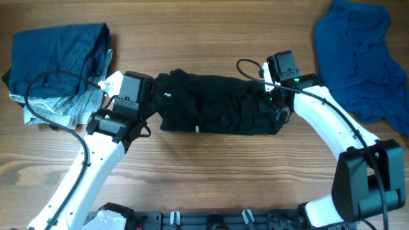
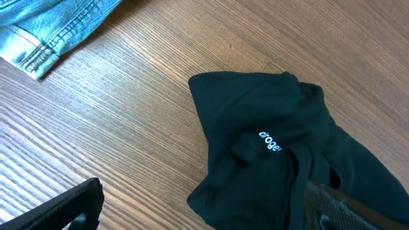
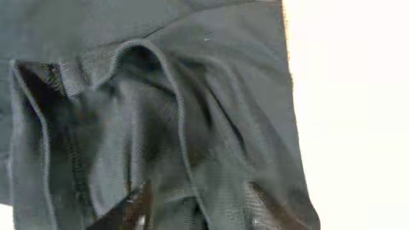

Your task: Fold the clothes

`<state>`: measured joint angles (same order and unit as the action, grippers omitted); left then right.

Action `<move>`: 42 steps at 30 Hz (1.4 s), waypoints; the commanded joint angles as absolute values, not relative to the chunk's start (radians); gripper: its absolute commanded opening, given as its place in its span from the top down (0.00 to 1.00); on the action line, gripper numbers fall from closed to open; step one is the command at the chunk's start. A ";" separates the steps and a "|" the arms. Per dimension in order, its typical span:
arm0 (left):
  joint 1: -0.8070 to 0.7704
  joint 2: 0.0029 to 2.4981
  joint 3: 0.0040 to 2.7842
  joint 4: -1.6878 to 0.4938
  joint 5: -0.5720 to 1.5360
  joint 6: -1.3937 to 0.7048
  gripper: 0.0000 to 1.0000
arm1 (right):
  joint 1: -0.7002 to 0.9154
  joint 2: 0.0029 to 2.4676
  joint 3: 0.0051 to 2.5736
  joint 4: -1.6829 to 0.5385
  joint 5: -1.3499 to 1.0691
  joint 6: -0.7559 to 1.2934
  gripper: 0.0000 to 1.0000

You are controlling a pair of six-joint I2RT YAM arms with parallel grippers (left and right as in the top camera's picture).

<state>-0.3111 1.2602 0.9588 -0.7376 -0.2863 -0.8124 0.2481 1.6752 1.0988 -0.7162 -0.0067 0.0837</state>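
Note clothes (image 1: 217,105) lying lengthwise left-to-right: left tool (image 2: 201,191) spread wide at one end, right tool (image 3: 199,201) on the other, grip impossible to tell.

**Even light from above, a washed-out right wrist view**

The overhead view is bright and evenly lit. The grain of the wooden table (image 1: 211,172) is sharp, with only faint, soft shadows along the edges of the black garment (image 1: 217,105). The garment is so dark there that its folds barely show.

The left wrist view is crisp too. The wood grain is clear, the white lettering (image 2: 270,142) is readable, and a mild sheen lies on the wood.

The right wrist view is the poorest. The cloth looks grey, hazy and slightly blurred, and the area to its right is overexposed to plain white without detail.
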 commanded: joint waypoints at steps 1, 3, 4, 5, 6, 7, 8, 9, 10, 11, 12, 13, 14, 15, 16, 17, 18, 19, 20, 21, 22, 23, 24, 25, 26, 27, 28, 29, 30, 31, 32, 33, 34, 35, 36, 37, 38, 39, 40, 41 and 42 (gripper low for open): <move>-0.305 1.265 0.974 -0.742 -0.288 -0.791 0.00 | 0.254 1.666 1.086 -0.714 0.072 0.078 0.60; -0.305 1.265 0.974 -0.750 -0.288 -0.791 0.00 | 0.254 1.666 1.082 -0.719 0.072 0.080 0.61; -0.305 1.265 0.974 -0.751 -0.288 -0.791 0.00 | 0.254 1.666 1.075 -0.718 0.072 0.081 0.61; -0.305 1.265 0.974 -0.754 -0.288 -0.791 0.00 | 0.254 1.666 1.058 -0.719 0.072 0.081 0.62; -0.305 1.265 0.974 -0.757 -0.288 -0.792 0.00 | 0.254 1.666 1.036 -0.714 0.072 0.081 0.63; -0.305 1.265 0.974 -0.758 -0.288 -0.792 0.00 | 0.254 1.666 1.013 -0.709 0.063 0.081 0.63; -0.305 1.265 0.974 -0.757 -0.288 -0.792 0.00 | 0.254 1.666 1.000 -0.699 0.048 0.081 0.63; -0.305 1.265 0.974 -0.757 -0.288 -0.792 0.00 | 0.254 1.666 0.995 -0.695 0.044 0.081 0.63; -0.305 1.265 0.974 -0.757 -0.287 -0.792 0.00 | 0.254 1.666 0.992 -0.692 0.045 0.081 0.63; -0.305 1.265 0.974 -0.760 -0.287 -0.792 0.00 | 0.254 1.666 0.992 -0.680 0.045 0.081 0.63; -0.305 1.265 0.974 -0.761 -0.287 -0.792 0.00 | 0.254 1.666 0.992 -0.669 0.045 0.081 0.65; -0.305 1.265 0.974 -0.761 -0.287 -0.792 0.00 | 0.254 1.666 0.992 -0.657 0.046 0.081 0.74; -0.305 1.265 0.974 -0.761 -0.287 -0.792 0.00 | 0.254 1.666 0.992 -0.640 0.051 0.084 0.83; -0.305 1.265 0.974 -0.761 -0.287 -0.792 0.00 | 0.254 1.666 0.993 -0.627 0.074 0.109 0.96; -0.305 1.265 0.974 -0.761 -0.287 -0.792 0.00 | 0.254 1.666 0.994 -0.616 0.091 0.120 0.96; -0.305 1.265 0.974 -0.762 -0.287 -0.792 0.00 | 0.254 1.666 1.003 -0.614 0.091 0.120 0.96; -0.305 1.265 0.974 -0.762 -0.287 -0.792 0.00 | 0.254 1.664 1.013 -0.616 0.091 0.126 0.96; -0.305 1.265 0.974 -0.762 -0.287 -0.792 0.00 | 0.254 1.664 1.025 -0.620 0.090 0.134 0.96; -0.305 1.265 0.974 -0.761 -0.287 -0.792 0.00 | 0.254 1.657 1.053 -0.632 0.074 0.139 0.96; -0.305 1.265 0.974 -0.761 -0.287 -0.792 0.00 | 0.254 1.650 1.076 -0.641 0.057 0.138 0.96; -0.305 1.265 0.974 -0.761 -0.284 -0.792 0.00 | 0.254 1.642 1.113 -0.649 0.024 0.138 0.96; -0.305 1.265 0.974 -0.761 -0.284 -0.792 0.00 | 0.255 1.636 1.187 -0.653 -0.067 0.138 0.96; -0.305 1.265 0.974 -0.761 -0.284 -0.792 0.00 | 0.257 1.636 1.216 -0.651 -0.112 0.139 0.96; -0.305 1.265 0.974 -0.761 -0.284 -0.792 0.00 | 0.265 1.636 1.238 -0.635 -0.143 0.165 0.96; -0.305 1.265 0.974 -0.761 -0.285 -0.792 0.00 | 0.274 1.636 1.238 -0.618 -0.143 0.191 0.96; -0.305 1.265 0.974 -0.761 -0.284 -0.792 0.00 | 0.290 1.647 1.238 -0.603 -0.143 0.220 0.95; -0.305 1.265 0.974 -0.760 -0.285 -0.792 0.00 | 0.302 1.654 1.238 -0.596 -0.144 0.242 0.96; -0.305 1.265 0.974 -0.760 -0.284 -0.792 0.00 | 0.322 1.666 1.238 -0.587 -0.148 0.253 0.96; -0.305 1.265 0.974 -0.760 -0.284 -0.792 0.00 | 0.350 1.684 1.238 -0.576 -0.151 0.270 0.96; -0.305 1.265 0.974 -0.760 -0.284 -0.792 0.00 | 0.374 1.701 1.238 -0.568 -0.151 0.283 0.96; -0.305 1.265 0.974 -0.760 -0.284 -0.792 0.00 | 0.403 1.720 1.238 -0.560 -0.155 0.311 0.96; -0.305 1.265 0.974 -0.761 -0.284 -0.792 0.00 | 0.431 1.734 1.238 -0.550 -0.153 0.325 0.96; -0.305 1.265 0.974 -0.761 -0.284 -0.792 0.00 | 0.442 1.736 1.238 -0.550 -0.136 0.326 0.96; -0.305 1.265 0.974 -0.761 -0.284 -0.792 0.00 | 0.445 1.735 1.238 -0.558 -0.094 0.338 0.93; -0.305 1.265 0.974 -0.761 -0.284 -0.792 0.00 | 0.438 1.734 1.240 -0.577 -0.059 0.336 0.72; -0.305 1.265 0.974 -0.762 -0.284 -0.792 0.00 | 0.430 1.734 1.240 -0.595 -0.038 0.329 0.60; -0.305 1.265 0.974 -0.765 -0.284 -0.792 0.00 | 0.414 1.733 1.240 -0.648 0.005 0.306 0.52; -0.305 1.265 0.974 -0.765 -0.284 -0.792 0.00 | 0.408 1.734 1.240 -0.688 0.044 0.294 0.51; -0.305 1.265 0.974 -0.765 -0.284 -0.792 0.00 | 0.400 1.734 1.240 -0.751 0.111 0.287 0.51; -0.305 1.265 0.974 -0.764 -0.284 -0.792 0.00 | 0.398 1.734 1.237 -0.783 0.141 0.276 0.51; -0.305 1.265 0.974 -0.764 -0.284 -0.792 0.00 | 0.398 1.734 1.235 -0.801 0.140 0.253 0.51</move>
